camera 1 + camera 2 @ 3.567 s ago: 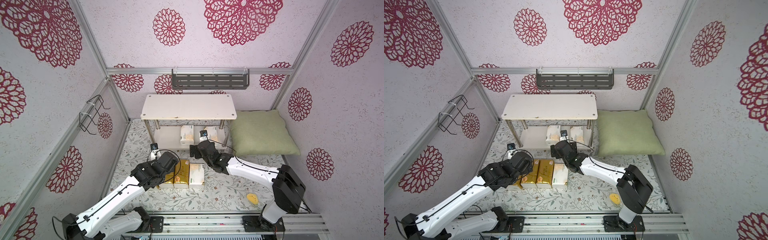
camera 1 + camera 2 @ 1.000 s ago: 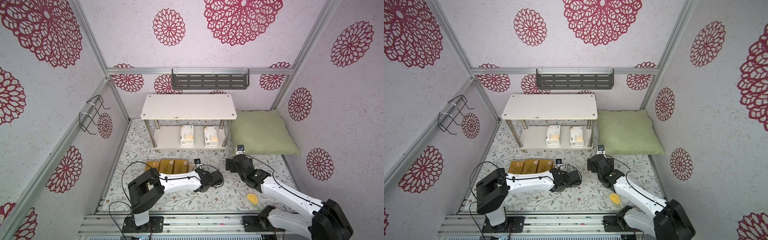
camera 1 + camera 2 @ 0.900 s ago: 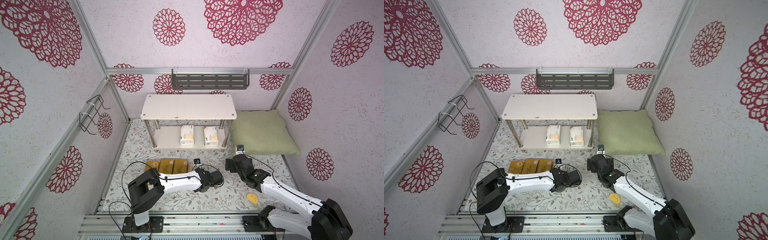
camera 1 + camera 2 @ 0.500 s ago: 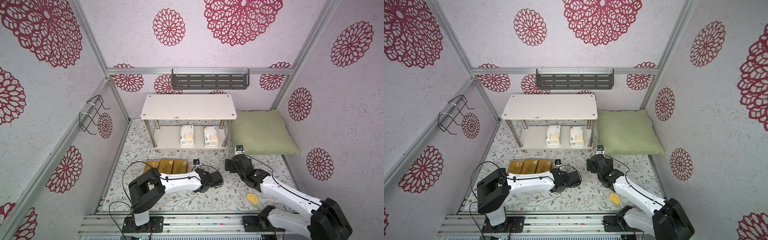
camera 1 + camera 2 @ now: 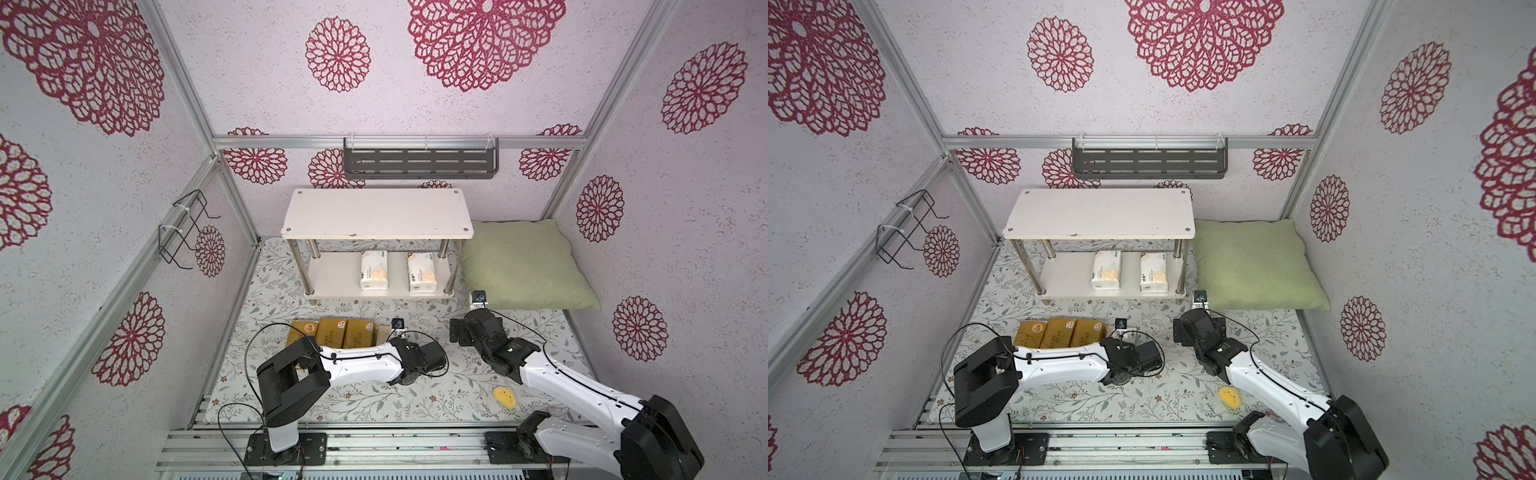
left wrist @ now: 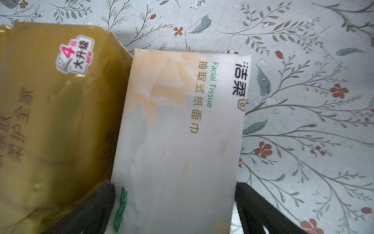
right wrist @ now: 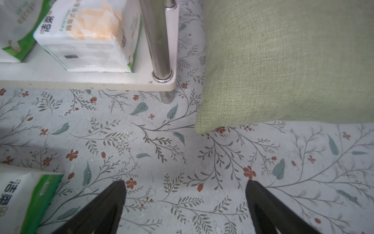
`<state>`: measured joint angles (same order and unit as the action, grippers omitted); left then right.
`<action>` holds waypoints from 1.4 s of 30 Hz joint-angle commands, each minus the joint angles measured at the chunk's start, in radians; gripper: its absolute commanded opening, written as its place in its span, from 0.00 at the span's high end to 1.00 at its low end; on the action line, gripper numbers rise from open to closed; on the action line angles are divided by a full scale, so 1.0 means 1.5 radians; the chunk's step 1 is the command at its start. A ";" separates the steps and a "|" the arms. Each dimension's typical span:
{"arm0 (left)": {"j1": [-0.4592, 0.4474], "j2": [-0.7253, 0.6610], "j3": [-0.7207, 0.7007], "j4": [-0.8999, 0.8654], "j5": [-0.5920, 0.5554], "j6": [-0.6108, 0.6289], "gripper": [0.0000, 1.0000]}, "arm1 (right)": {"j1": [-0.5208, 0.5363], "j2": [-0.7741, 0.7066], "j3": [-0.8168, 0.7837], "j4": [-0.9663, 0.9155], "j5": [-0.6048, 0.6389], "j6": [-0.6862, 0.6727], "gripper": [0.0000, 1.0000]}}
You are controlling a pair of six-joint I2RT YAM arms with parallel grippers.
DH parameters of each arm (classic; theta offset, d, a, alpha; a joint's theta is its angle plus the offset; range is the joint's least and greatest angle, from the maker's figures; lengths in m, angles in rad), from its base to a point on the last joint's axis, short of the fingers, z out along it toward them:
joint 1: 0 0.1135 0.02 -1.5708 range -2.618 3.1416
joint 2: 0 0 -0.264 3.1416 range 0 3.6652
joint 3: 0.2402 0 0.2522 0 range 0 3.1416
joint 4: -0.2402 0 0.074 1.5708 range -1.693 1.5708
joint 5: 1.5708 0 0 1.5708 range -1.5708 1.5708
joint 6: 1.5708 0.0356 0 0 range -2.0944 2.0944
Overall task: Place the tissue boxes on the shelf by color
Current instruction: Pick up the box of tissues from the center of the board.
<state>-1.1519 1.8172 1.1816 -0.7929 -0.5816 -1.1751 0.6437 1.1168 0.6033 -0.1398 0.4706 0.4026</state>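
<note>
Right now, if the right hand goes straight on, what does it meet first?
Probably the floral-print mat: the open right hand tilts down at bare mat between the white shelf's chrome leg and the green fabric pillow. Depth is unclear.

you see three gold packs (image 5: 330,331), white packs (image 5: 374,270) with green print and peach patches, white shelf (image 5: 374,212), olive-green pillow (image 5: 519,262), grey floral mat (image 5: 374,399), red rosettes (image 5: 337,54) on pale walls (image 5: 257,75).

In the left wrist view the white pack (image 6: 178,141) between the left gripper's (image 6: 175,185) fingers (image 6: 97,206) is blurred and cut off at its near end; whether they squeeze it is unclear. The gold pack (image 6: 50,121) runs off the edge. In both top views the left arm (image 5: 357,365) hides most of that white pack.
</note>
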 commanded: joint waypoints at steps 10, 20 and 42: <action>0.004 -0.010 0.064 -0.042 -0.045 0.016 0.03 | -0.015 -0.020 0.009 -0.025 0.031 -0.013 0.01; 0.003 -0.037 0.002 -0.018 -0.025 -0.015 0.03 | -0.017 -0.013 0.007 -0.021 0.024 -0.013 0.01; 0.003 -0.050 -0.056 0.054 0.010 -0.010 0.03 | -0.017 -0.005 0.019 -0.014 0.011 -0.017 0.01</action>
<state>-1.1511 1.7618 1.1122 -0.6998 -0.5842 -1.1904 0.6243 1.1107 0.6033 -0.1772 0.4889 0.3920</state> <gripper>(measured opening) 0.974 0.991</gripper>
